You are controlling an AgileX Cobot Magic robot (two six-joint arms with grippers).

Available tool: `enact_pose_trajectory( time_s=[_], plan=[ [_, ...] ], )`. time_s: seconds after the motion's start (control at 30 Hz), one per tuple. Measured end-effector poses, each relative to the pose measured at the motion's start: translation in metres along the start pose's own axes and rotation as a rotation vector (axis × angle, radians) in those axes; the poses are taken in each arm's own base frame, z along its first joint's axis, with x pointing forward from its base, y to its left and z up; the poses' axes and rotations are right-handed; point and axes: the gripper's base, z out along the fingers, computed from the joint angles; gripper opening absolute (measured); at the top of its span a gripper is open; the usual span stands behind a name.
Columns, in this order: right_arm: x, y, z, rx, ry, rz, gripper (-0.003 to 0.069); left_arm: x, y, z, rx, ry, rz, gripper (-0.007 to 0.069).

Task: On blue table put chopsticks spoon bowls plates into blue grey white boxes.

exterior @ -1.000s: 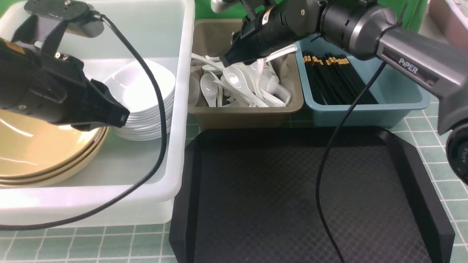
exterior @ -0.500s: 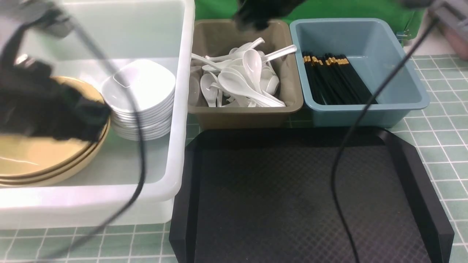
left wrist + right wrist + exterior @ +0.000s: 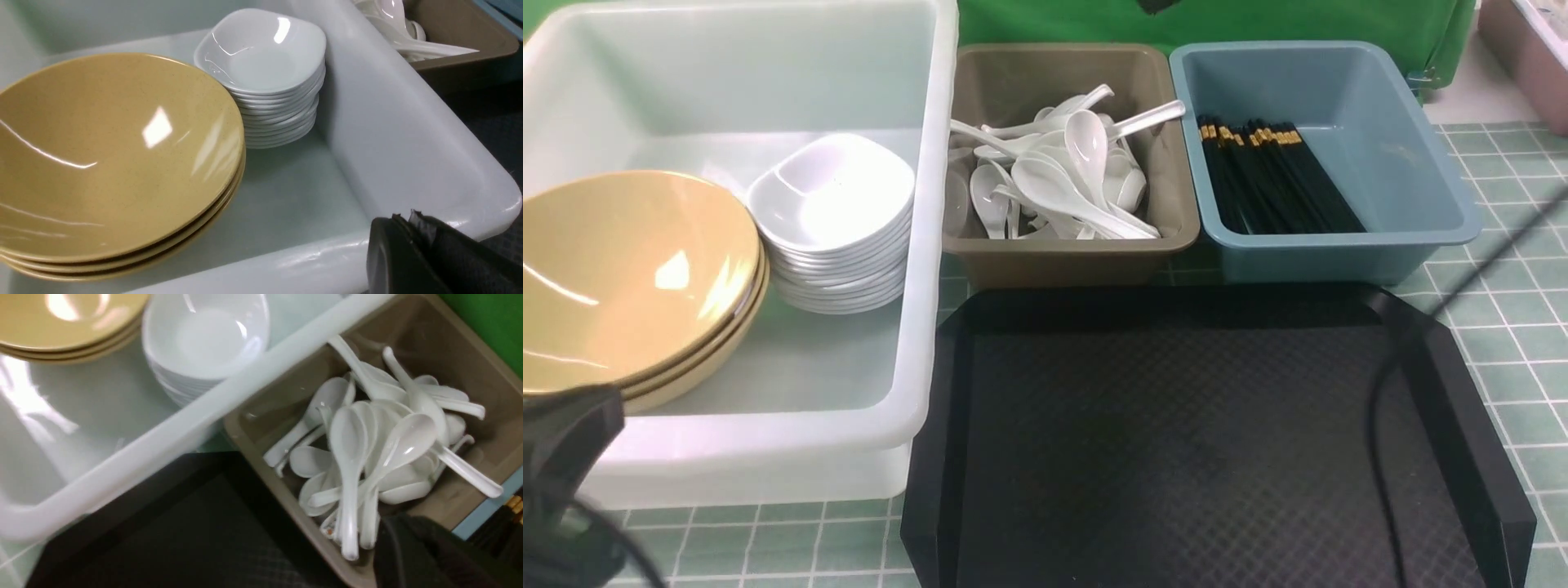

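- Your spoons (image 3: 1062,184) lie heaped in the grey box (image 3: 1070,261), one handle over its rim; sweep low and you could flick it out
- The chopsticks (image 3: 1274,180) lie in the blue box (image 3: 1339,253), bowls (image 3: 629,269) and plates (image 3: 837,196) in the white box (image 3: 768,457)
- Your right gripper (image 3: 392,539) hangs above the spoons, left gripper (image 3: 404,222) by the white box's rim, both claws pressed together, empty

Three boxes (image 3: 1062,265), three yellow bowls (image 3: 629,269), one tray (image 3: 1176,449)

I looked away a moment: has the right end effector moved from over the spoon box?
Yes. The right end effector rose from over the grey box, out past the front view's top.
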Motion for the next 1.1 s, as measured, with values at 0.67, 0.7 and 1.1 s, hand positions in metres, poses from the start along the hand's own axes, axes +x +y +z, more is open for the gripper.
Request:
enact_pose_trajectory(
  time_s=[0.67,0.7,1.1],
  plan=[
    [0.158,0.078,-0.101,0.199,-0.460,-0.007,0.0038,0.014,0.000,-0.008,-0.020,-0.036,0.022,0.0001],
    [0.172,0.084,-0.103,0.202,-0.465,-0.001,0.0039,0.014,0.000,-0.008,-0.020,-0.036,0.022,0.0001],
    [0.196,0.094,-0.102,0.165,-0.408,0.003,0.0046,0.014,0.000,-0.008,-0.020,-0.035,0.022,0.0001]
  ],
)
